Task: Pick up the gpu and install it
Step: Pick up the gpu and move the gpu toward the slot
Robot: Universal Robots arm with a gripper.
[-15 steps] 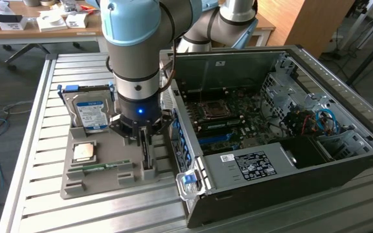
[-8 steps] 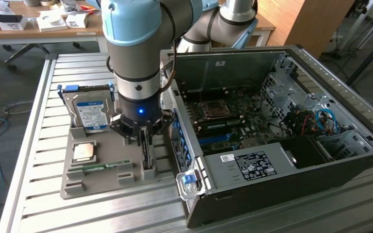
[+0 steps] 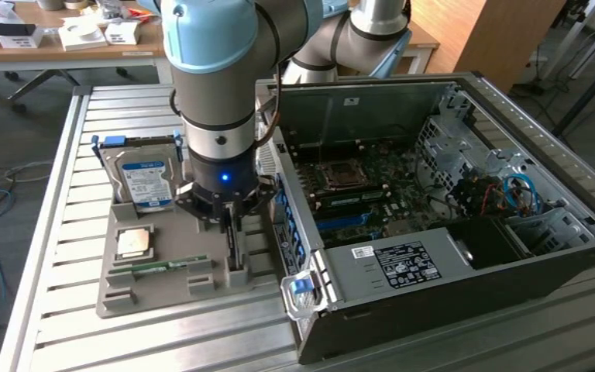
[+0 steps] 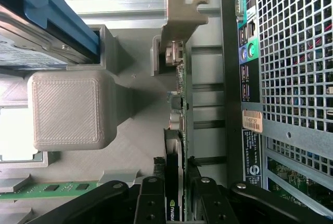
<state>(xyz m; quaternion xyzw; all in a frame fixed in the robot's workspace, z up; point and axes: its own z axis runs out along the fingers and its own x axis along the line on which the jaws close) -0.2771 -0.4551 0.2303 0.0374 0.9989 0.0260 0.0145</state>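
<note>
Wrist view: gpu (image 4: 174, 151) beside computer case (image 4: 291, 78).

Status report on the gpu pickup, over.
Pincer astride gpu, grip unconfirmed. Card on edge in tray slot. Hard drive one side, case other side, neither touching.

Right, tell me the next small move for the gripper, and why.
Probably close the fingers on the gpu. The gripper straddles the card, which stands on edge in the grey tray slot. A thin gap seems to show beside the card, so it doesn't look clamped enough to lift.
</note>
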